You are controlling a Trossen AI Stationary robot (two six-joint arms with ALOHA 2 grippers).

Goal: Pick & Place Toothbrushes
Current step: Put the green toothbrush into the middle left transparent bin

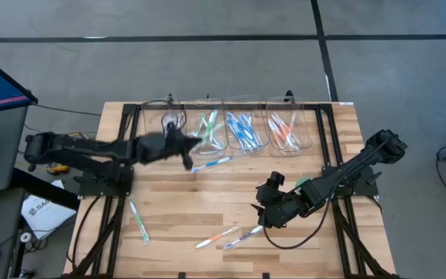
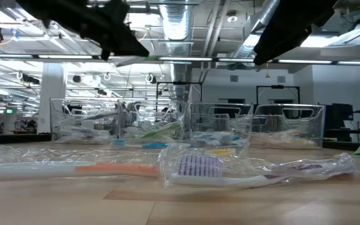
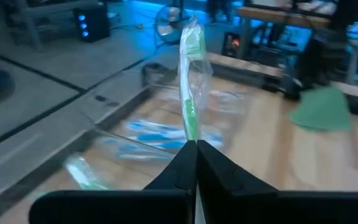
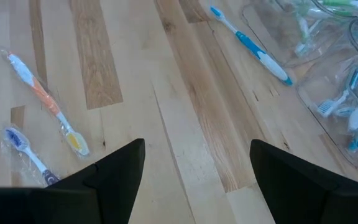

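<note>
Item: left pincer (image 3: pixel 196 146), closed tight on a green toothbrush (image 3: pixel 190 93) in its wrapper, which I hold about level over the clear bins (image 1: pixel 238 132) at the far edge of the surface (image 1: pixel 176 209), apparently ready to drop into the green-filled bin (motion blur makes the exact bin uncertain).

Item: right pincer (image 4: pixel 194 168), spread wide and empty, well above the near boards.

Loose stock: a blue toothbrush (image 4: pixel 250 45) beside the bins; an orange one (image 4: pixel 45 102) and a purple one (image 4: pixel 27 149) nearer. The bin walls are the only obstruction.
</note>
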